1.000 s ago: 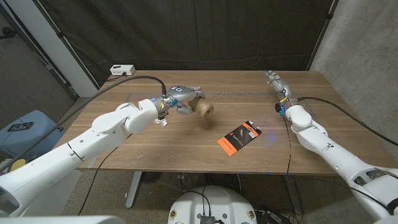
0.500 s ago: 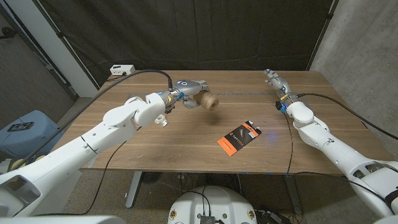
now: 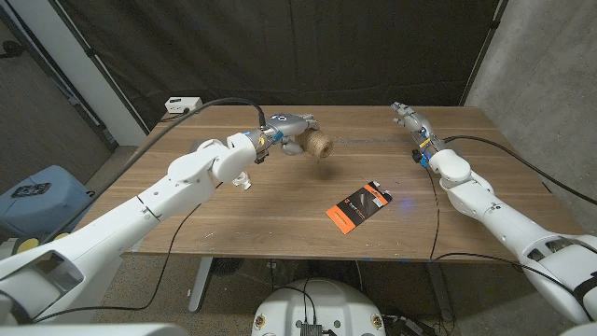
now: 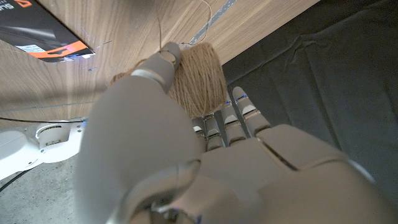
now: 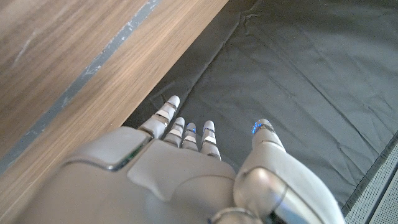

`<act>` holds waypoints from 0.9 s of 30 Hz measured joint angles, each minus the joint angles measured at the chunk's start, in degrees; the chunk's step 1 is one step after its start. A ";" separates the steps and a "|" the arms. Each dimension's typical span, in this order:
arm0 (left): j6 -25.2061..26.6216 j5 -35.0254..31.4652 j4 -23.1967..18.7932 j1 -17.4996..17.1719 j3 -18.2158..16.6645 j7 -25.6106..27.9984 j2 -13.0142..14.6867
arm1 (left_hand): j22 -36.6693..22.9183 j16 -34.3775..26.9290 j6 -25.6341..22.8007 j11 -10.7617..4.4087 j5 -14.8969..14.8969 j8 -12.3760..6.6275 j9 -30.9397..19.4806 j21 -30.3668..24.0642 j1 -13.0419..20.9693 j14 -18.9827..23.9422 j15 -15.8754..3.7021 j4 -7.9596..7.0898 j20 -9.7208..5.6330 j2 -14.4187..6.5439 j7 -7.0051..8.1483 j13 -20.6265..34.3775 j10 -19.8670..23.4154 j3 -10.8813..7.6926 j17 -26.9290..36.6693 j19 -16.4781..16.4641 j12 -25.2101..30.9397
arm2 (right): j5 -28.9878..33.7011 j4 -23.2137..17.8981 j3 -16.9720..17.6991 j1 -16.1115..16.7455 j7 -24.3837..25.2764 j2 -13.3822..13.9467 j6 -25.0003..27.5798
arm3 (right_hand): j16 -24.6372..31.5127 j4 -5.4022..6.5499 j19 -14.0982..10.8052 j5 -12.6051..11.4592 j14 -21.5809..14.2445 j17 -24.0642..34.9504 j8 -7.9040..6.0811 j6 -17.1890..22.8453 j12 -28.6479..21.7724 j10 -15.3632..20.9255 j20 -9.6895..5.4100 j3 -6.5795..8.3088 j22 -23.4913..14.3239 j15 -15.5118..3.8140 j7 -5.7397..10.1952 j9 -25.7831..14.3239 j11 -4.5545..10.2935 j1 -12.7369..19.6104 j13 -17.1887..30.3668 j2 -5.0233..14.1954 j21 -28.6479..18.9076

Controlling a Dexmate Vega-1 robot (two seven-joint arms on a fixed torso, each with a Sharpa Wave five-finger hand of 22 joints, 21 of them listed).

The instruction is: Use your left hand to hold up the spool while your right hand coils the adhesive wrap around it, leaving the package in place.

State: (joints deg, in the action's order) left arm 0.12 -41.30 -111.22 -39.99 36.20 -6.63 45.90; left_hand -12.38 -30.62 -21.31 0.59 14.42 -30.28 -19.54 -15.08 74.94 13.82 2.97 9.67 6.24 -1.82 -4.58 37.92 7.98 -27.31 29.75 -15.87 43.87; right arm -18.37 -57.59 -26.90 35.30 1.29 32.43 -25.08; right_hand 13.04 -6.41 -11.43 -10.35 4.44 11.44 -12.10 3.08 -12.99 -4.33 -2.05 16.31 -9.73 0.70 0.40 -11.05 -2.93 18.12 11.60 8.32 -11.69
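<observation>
**Twine spool lifted in the left hand**

The spool of tan twine is hanging clear of the wooden table, its shadow lying just below it on the wood. Its long axis is running roughly level, with one round end facing the camera and the package. The left hand is gripping it, thumb and fingers wrapping the wound body, and a thin strand is trailing off toward the tabletop. The orange-and-black package is lying flat, near the spool on the robot's side. The right hand is hovering well apart from the spool at the table's far edge, fingers stretched out and holding nothing.
</observation>
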 measured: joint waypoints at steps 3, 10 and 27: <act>-0.27 0.01 0.77 0.74 0.50 0.37 -0.59 | 0.00 0.00 -0.06 0.00 0.00 -0.01 0.00 0.00 0.02 0.00 0.00 -0.02 0.00 -0.01 -0.06 0.00 0.00 -0.02 0.00 0.00 -0.01 | 0.00 -0.34 -0.01 0.00 -0.20 0.28 -0.01 | 0.00 -0.23 -0.22 0.00 -0.08 0.00 -0.21 0.43 -0.20 0.24 -0.22 -0.10 0.00 -0.08 -0.02 0.00 0.24 0.00 0.00 0.00 0.00; -0.82 0.07 3.41 2.94 1.96 1.56 -2.41 | 0.00 0.00 -0.07 0.01 0.00 -0.04 0.00 0.00 0.04 0.00 0.00 -0.02 0.00 -0.02 -0.04 0.00 -0.01 -0.03 0.00 0.00 0.21 | 0.00 -1.53 -0.01 0.13 -0.93 1.03 0.22 | 0.54 -0.71 -1.55 0.00 -2.19 0.00 -0.56 2.41 -0.70 2.31 -0.29 0.37 0.00 -0.61 -0.33 0.00 0.82 1.06 0.00 0.00 0.00; -1.58 0.20 9.25 7.52 4.91 4.49 -6.23 | 0.01 0.00 -0.06 -0.19 0.24 -0.11 0.00 0.00 0.04 0.31 -0.31 -0.02 0.00 -0.04 -0.04 0.00 0.45 -0.03 0.01 0.00 0.22 | 0.75 -2.49 -0.86 -0.21 -3.67 2.00 0.31 | 0.62 -3.47 -5.95 0.00 -6.31 -0.53 -1.54 7.82 -1.87 9.33 -0.40 2.83 0.00 -2.70 -1.23 0.00 2.33 7.09 -0.16 -0.16 -0.45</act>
State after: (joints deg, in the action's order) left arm -1.46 -41.11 -101.97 -32.48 41.11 -2.14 39.68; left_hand -12.38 -30.62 -21.37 0.40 14.66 -30.39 -19.54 -15.08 74.98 14.13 2.66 9.64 6.24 -1.86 -4.61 37.92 8.43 -27.34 29.75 -15.87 44.09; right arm -17.62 -60.08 -27.76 35.09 -2.38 34.43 -24.77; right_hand 13.66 -9.88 -17.39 -10.35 -1.87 10.91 -13.65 10.90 -14.85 5.01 -2.45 19.14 -9.73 -2.00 -0.83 -11.05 -0.60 25.21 11.44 8.16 -12.15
